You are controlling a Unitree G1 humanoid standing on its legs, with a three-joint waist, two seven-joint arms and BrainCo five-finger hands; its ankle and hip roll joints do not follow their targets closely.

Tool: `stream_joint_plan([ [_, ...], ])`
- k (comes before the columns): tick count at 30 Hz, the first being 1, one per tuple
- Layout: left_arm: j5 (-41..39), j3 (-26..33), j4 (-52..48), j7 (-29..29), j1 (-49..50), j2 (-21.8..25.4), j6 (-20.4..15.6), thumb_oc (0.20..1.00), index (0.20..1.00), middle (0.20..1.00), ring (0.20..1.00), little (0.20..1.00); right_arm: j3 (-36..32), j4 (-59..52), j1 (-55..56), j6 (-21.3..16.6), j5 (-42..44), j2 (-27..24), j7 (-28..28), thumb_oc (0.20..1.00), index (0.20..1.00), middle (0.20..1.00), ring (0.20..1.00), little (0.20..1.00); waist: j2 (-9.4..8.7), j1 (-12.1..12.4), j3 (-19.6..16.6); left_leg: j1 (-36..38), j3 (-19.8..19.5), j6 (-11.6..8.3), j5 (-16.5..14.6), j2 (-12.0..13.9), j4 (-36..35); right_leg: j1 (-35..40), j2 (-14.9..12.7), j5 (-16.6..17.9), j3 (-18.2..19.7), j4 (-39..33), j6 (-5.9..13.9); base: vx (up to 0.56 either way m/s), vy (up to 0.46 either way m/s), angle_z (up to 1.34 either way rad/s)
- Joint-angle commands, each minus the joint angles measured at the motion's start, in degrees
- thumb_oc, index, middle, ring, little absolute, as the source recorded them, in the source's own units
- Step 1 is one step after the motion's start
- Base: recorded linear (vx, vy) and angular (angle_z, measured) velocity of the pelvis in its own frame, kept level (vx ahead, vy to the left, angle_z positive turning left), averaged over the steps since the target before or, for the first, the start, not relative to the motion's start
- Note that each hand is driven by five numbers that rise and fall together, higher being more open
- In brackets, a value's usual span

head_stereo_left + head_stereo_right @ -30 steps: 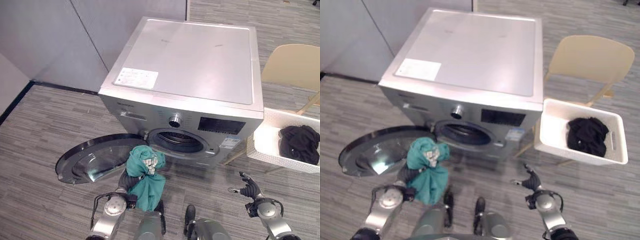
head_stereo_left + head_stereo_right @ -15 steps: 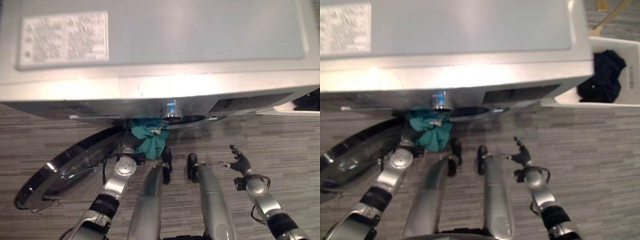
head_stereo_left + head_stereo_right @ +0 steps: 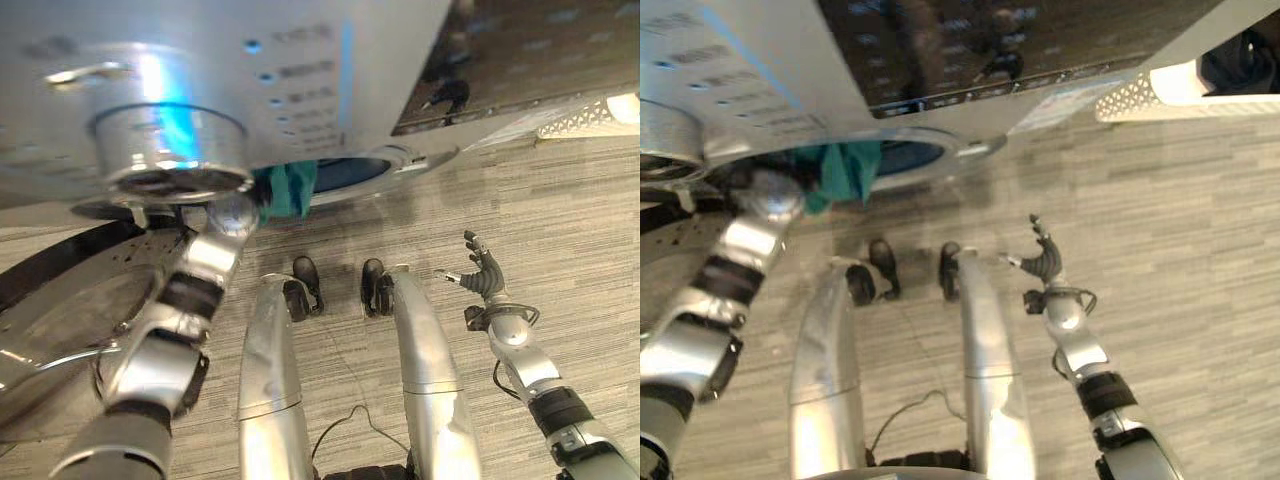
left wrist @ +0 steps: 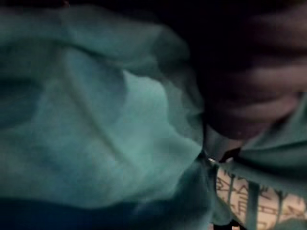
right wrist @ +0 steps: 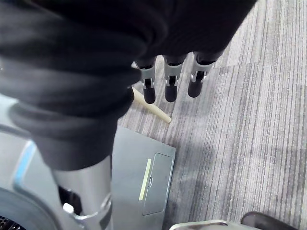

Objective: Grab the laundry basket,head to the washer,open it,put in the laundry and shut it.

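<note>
A teal garment [image 3: 286, 190] hangs bunched at the rim of the washer's drum opening [image 3: 352, 171], partly inside it. My left arm reaches up from the lower left to that opening. In the left wrist view the garment [image 4: 96, 129] lies pressed against my left hand's dark cover [image 4: 249, 86]. The silver washer [image 3: 330, 60] looms close overhead, and its round door [image 3: 60, 320] is swung open to the left. My right hand [image 3: 481, 276] hovers open and empty over the floor, right of the washer. A corner of the white laundry basket [image 3: 1140, 92] holds dark clothing [image 3: 1240, 60].
The washer's big control knob [image 3: 170, 150] juts out just above my left arm. A wooden chair leg [image 5: 151, 108] stands on the grey striped floor [image 3: 560, 220] near the washer's lower corner panel [image 5: 153, 184].
The camera has dipped low and close to the washer's front. My left hand has carried the teal garment from in front of the door down into the drum opening. The right hand has moved down.
</note>
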Motion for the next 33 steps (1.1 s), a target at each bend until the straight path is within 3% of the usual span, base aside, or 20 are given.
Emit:
stream_joint_plan([
  [1,2.0,-2.9,7.7,5.1,-4.4,1.9,-1.4,0.200,0.200,0.200,0.200,0.200,1.1,-4.1,6.3,-4.8,2.7,-1.7,0.8,1.000,1.000,1.000,1.000,1.000,2.80,-2.0,-9.0,-0.1,-8.6,-3.11,-5.6,2.8,2.7,1.3,-0.5,0.7,0.2,-8.1,3.31,0.00,0.000,0.00],
  [2,1.8,-4.4,10.5,4.7,-7.0,3.0,-1.4,0.200,0.200,0.200,0.200,0.200,1.5,-4.3,6.0,-5.2,2.8,-2.2,1.1,1.000,1.000,1.000,1.000,1.000,2.88,-2.3,-8.9,-0.7,-8.7,-3.15,-5.7,2.8,3.2,0.8,-0.4,0.7,0.1,-7.7,3.35,0.00,0.000,0.00],
  [3,1.4,-4.7,12.0,4.3,-8.3,3.9,-1.3,1.000,1.000,1.000,1.000,1.000,1.6,-4.6,6.0,-5.2,2.9,-2.4,1.5,1.000,1.000,1.000,1.000,1.000,2.84,-2.4,-8.9,-1.2,-8.8,-3.19,-5.7,2.9,3.7,0.4,-0.3,0.7,0.1,-7.6,3.42,0.00,-0.012,-0.04],
  [11,3.2,-8.8,16.1,-1.1,-11.7,5.0,-0.2,1.000,1.000,1.000,1.000,1.000,1.6,-4.3,5.2,-5.7,4.3,-4.4,3.5,1.000,1.000,1.000,1.000,1.000,3.27,-2.4,-9.8,-1.6,-9.5,-3.58,-5.2,2.4,4.1,0.6,-0.4,0.7,-0.7,-7.4,3.34,-0.01,-0.005,0.00],
  [15,6.8,-8.3,10.1,-4.1,-5.7,4.4,0.1,1.000,1.000,1.000,1.000,1.000,1.1,-3.1,4.8,-4.8,4.5,-5.1,4.0,1.000,1.000,1.000,1.000,1.000,3.38,-1.2,-10.6,1.3,-9.8,-4.40,-4.0,1.8,0.7,3.7,-0.9,0.8,-1.2,-9.5,3.15,-0.04,-0.011,0.16],
  [20,2.5,1.0,-3.4,-8.9,19.4,-6.6,-1.5,1.000,1.000,1.000,1.000,1.000,0.9,3.1,4.4,-0.9,1.4,-2.7,2.6,1.000,1.000,1.000,1.000,1.000,2.93,1.9,-10.5,12.7,-8.8,-5.73,0.0,-0.1,-11.9,14.7,-2.2,3.0,-1.9,-19.8,3.40,-0.06,0.002,0.29],
  [22,-0.9,2.9,-6.4,-12.0,30.2,-11.0,-2.2,1.000,1.000,1.000,1.000,1.000,0.8,6.0,5.3,0.3,0.6,-1.2,2.9,1.000,1.000,1.000,1.000,1.000,2.73,3.5,-10.7,20.8,-8.3,-6.21,2.8,-1.1,-20.8,22.0,-2.6,4.9,-2.4,-26.1,4.01,-0.01,0.015,0.30],
  [25,-2.9,4.0,-6.8,-13.9,36.5,-13.0,-2.1,1.000,1.000,1.000,1.000,1.000,0.8,8.6,6.2,1.1,-0.1,-0.6,3.4,1.000,1.000,1.000,1.000,1.000,2.38,4.3,-10.4,27.6,-8.1,-6.44,4.8,-2.2,-27.1,28.6,-3.3,6.6,-2.7,-31.5,4.26,0.04,0.000,0.28],
  [26,-3.9,5.5,-6.5,-16.7,44.5,-14.0,-1.8,1.000,1.000,1.000,1.000,1.000,0.7,10.5,8.6,1.4,-1.1,0.1,5.0,1.000,1.000,1.000,1.000,1.000,2.37,5.1,-10.8,36.7,-8.0,-6.90,7.6,-3.3,-36.2,37.6,-3.6,8.6,-3.3,-39.1,5.05,0.11,0.000,0.27],
  [29,-4.8,6.3,-6.6,-18.2,49.0,-14.3,-1.7,1.000,1.000,1.000,1.000,1.000,-0.4,12.5,10.3,2.0,-1.6,0.7,5.5,1.000,1.000,1.000,1.000,1.000,2.18,5.5,-11.0,42.0,-8.1,-7.10,9.0,-3.9,-40.7,43.4,-3.7,10.2,-3.8,-43.9,5.61,0.05,-0.005,0.22],
  [30,-5.0,6.7,-6.9,-18.8,50.8,-14.1,-1.9,1.000,1.000,1.000,1.000,1.000,-0.9,12.7,10.9,1.8,-1.6,0.8,5.6,1.000,1.000,1.000,1.000,1.000,2.09,5.6,-11.3,43.7,-7.8,-6.94,11.4,-4.2,-43.4,45.4,-3.7,12.3,-4.2,-47.0,5.55,0.03,-0.006,0.27],
  [33,-4.4,7.8,-7.1,-20.9,55.5,-13.6,-1.5,1.000,1.000,1.000,1.000,1.000,-2.6,15.0,13.1,2.2,-1.0,1.5,6.6,1.000,1.000,1.000,1.000,1.000,1.98,5.6,-12.3,51.8,-7.0,-7.00,13.7,-4.6,-51.2,53.0,-3.3,14.9,-4.1,-54.1,6.74,0.11,0.025,0.00],
])
